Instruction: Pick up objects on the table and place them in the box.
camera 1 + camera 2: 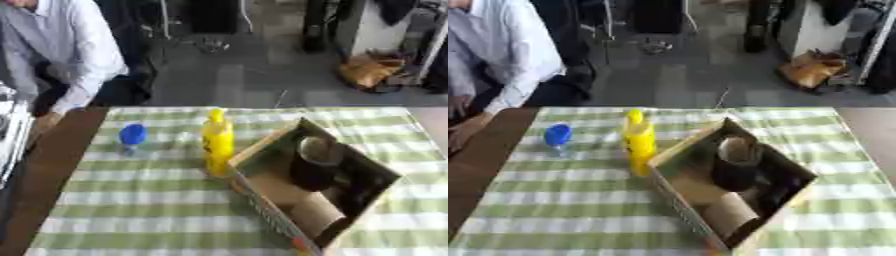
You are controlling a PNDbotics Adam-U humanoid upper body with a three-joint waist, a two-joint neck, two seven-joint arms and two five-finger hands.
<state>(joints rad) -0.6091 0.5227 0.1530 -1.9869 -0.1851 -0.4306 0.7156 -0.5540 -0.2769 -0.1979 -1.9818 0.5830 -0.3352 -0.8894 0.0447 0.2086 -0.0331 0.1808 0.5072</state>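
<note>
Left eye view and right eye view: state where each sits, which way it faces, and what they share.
Left eye view: in the robot's head, facing down at the green-checked tablecloth; no hand shows.
Right eye view: beside it, same aim, scene shifted left; no hand shows.
Shared: tall yellow plastic bottle, small blue-capped bottle, open brown cardboard box holding a dark round container.

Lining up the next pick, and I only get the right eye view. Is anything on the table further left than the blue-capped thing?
Observer: No. The left eye view shows a white object beyond the left edge of the table, cut off by the frame; I cannot tell what it is.
Operator: Is it near the yellow bottle?
Observer: No. It is off the striped cloth, beyond the blue-capped thing, well apart from the bottle.
</note>
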